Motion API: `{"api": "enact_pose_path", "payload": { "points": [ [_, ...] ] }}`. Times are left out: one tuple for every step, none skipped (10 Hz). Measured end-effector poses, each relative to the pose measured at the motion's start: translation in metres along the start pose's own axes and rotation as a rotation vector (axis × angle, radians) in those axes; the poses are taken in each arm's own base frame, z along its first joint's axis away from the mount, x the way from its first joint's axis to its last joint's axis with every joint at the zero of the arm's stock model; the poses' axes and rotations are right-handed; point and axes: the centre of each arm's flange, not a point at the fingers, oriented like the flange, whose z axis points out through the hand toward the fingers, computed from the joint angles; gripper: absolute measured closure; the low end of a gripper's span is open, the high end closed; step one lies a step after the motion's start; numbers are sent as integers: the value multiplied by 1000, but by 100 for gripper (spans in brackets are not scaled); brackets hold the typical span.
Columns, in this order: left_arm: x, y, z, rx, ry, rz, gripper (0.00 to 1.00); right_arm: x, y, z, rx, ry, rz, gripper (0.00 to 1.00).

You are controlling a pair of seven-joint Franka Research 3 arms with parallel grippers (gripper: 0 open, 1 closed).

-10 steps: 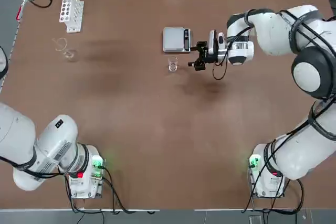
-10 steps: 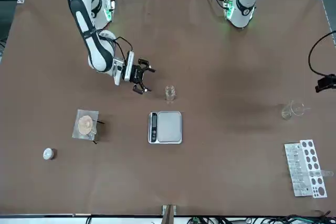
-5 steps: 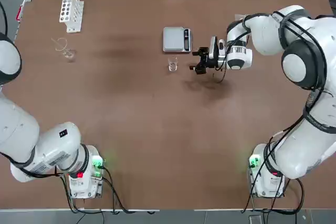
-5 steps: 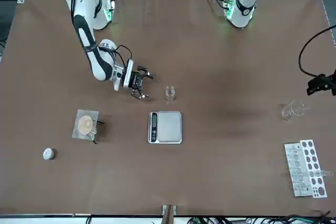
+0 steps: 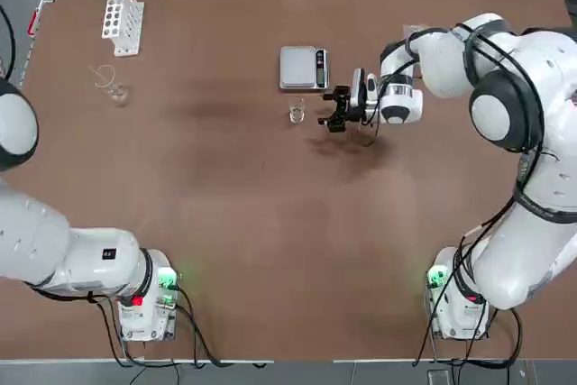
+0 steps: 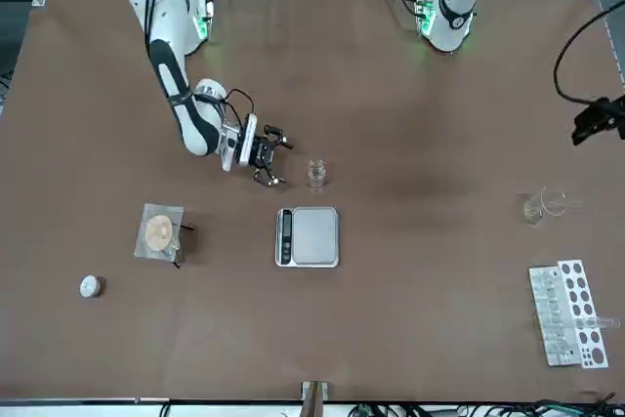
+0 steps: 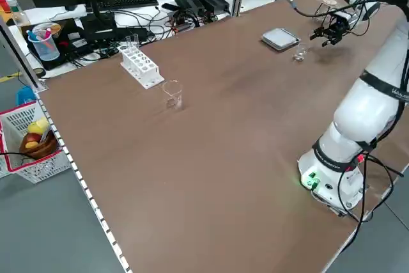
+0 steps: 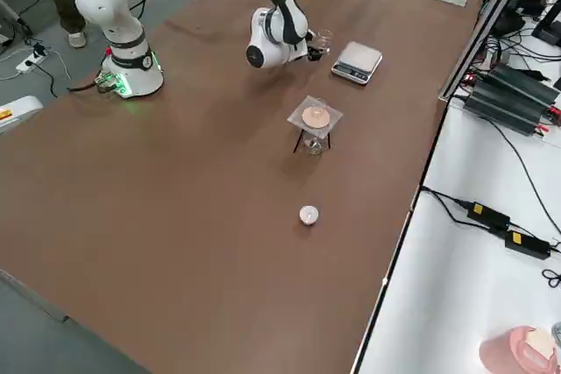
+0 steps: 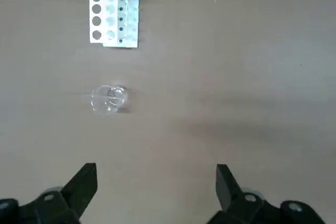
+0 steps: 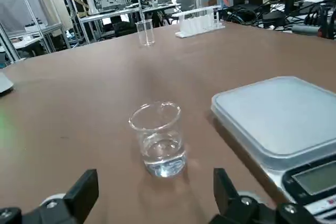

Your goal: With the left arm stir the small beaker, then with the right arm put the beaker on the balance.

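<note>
The small beaker is a tiny clear glass with a little liquid, standing upright on the brown table just in front of the balance. My right gripper lies low and level, open, pointing at the beaker from its right, a short gap away. In the right wrist view the beaker stands ahead of the spread fingers, with the balance beside it. My left gripper hangs open and empty high over the table's far left, seen at the edge of the front view.
A white test tube rack and a larger spouted glass sit at the far left. A clear stand with a tan disc and a small white round object lie beyond the right arm. Both bases glow green.
My right gripper has edged only slightly toward the small beaker. The left arm has risen and moved slightly in from the table's left edge.
</note>
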Motion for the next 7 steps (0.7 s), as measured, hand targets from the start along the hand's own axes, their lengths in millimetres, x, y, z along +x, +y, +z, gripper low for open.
{"api": "enact_pose_path", "payload": {
  "points": [
    [-1,1,1,-4,-4,1,0,-3,-4,6,3,5,-4,3],
    [-1,4,3,-5,-9,7,0,-3,-7,12,5,14,-1,3],
    [-1,8,4,-5,-12,16,0,-3,-10,20,10,24,-2,3],
    [-1,12,4,-6,-11,25,0,-3,-12,27,16,30,-13,3],
    [-1,18,4,-6,-11,36,0,-1,-13,33,21,35,-20,3],
    [-2,26,3,-7,-8,50,0,-2,-13,36,25,35,-22,3],
    [-2,32,0,-8,-3,60,0,-2,-14,38,28,34,-24,3]
  ]
}}
